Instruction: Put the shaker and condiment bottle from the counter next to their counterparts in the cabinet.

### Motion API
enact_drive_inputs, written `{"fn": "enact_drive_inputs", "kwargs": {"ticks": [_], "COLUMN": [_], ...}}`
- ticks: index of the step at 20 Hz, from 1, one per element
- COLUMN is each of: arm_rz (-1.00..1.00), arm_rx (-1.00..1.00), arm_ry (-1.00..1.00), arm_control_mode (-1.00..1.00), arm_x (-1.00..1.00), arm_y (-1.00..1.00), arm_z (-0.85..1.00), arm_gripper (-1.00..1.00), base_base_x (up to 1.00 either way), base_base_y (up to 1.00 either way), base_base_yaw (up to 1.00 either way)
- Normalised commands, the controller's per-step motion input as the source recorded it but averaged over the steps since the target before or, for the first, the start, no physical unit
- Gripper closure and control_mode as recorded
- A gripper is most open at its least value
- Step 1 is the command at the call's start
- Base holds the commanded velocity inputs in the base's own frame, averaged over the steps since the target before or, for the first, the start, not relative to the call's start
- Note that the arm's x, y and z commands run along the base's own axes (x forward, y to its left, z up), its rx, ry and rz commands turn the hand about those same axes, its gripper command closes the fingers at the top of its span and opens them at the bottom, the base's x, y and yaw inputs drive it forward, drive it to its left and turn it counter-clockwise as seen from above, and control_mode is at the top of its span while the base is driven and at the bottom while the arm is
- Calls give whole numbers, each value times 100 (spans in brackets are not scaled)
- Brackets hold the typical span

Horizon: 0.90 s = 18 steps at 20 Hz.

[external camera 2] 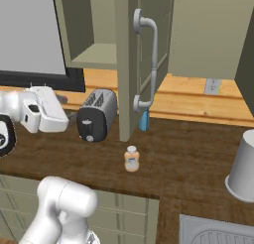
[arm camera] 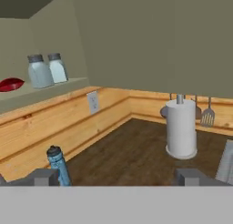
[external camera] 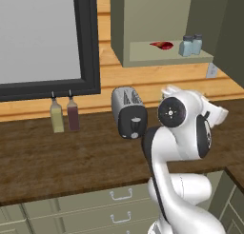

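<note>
- Pale-blue glass, twice over: in the hand view two shakers (arm camera: 40, 71) with grey caps stand side by side, touching or nearly so, on the cabinet (arm camera: 50, 89) shelf, up and to the left of the gripper (arm camera: 117, 176).
- Just left of them on the same shelf lies the flat glossy red item (arm camera: 11, 84), near the shakers but apart from them.
- Below the shelf, on the wooden counter (arm camera: 132, 150) and close beside the left fingertip (arm camera: 43, 176), stands a taller blue bottle (arm camera: 58, 165) with a black cap.
- The gripper's fingers are spread wide with nothing between them; only counter shows in the gap.
- Beyond the gap, slightly right, a paper towel roll (arm camera: 181, 129) stands upright on the counter, well away from the pincer.
- In the right base view the tan-orange condiment bottle (external camera 2: 131, 158) stands upright on the counter, in front of the open cabinet door (external camera 2: 130, 64), right of the toaster (external camera 2: 96, 114) and lower right of the white hand (external camera 2: 42, 109), well apart from it.
- In the left base view the shelf with its red item and shakers (external camera: 190, 45) sits above the arm's wrist.
</note>
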Motion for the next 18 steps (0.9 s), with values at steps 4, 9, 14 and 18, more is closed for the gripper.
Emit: {"fn": "enact_drive_inputs", "kwargs": {"ticks": [4,9,14,18], "arm_rz": [-4,-1,0,0], "arm_rx": [0,0,0,0], "arm_ry": [0,-4,-10,-7], "arm_control_mode": [-100,-100,-100,-100], "arm_x": [0,0,0,1], "arm_y": [-8,-20,-22,-17], "arm_z": [-96,-99,-100,-76], "arm_gripper": [-100,-100,-100,-100], "base_base_x": [0,0,0,0], "base_base_y": [0,0,0,0], "base_base_yaw": [0,0,0,0]}}
